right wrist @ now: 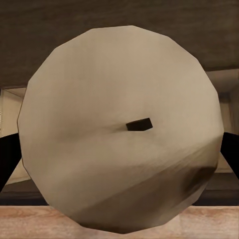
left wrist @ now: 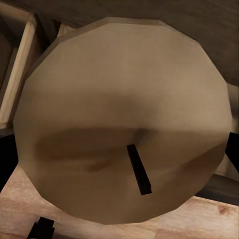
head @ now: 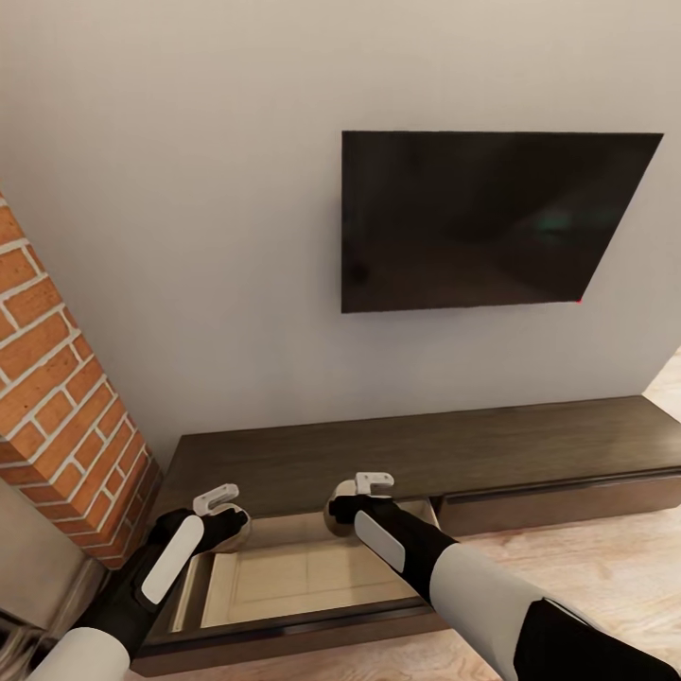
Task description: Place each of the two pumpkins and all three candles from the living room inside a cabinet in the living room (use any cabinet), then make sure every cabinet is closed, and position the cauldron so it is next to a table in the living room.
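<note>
Over the open drawer (head: pixel 284 577) at the cabinet's (head: pixel 426 449) left end: left gripper (head: pixel 225 518) clamped on one candle (left wrist: pixel 124 119), right gripper (head: pixel 352 503) clamped on another candle (right wrist: pixel 122 129), each candle mostly hidden behind its wrist. Brick column (head: pixel 57 397) close on the left; pale drawer floor bare below; TV (head: pixel 492 218) well above.

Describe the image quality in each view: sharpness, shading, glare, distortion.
Head view: mostly sharp, wide-angle skew on the TV, faint sheen on its screen. Left wrist view: left candle looms close, soft, faceted, with a dark shadow band near its wick. Right wrist view: right candle equally soft, shaded along one edge.
</note>
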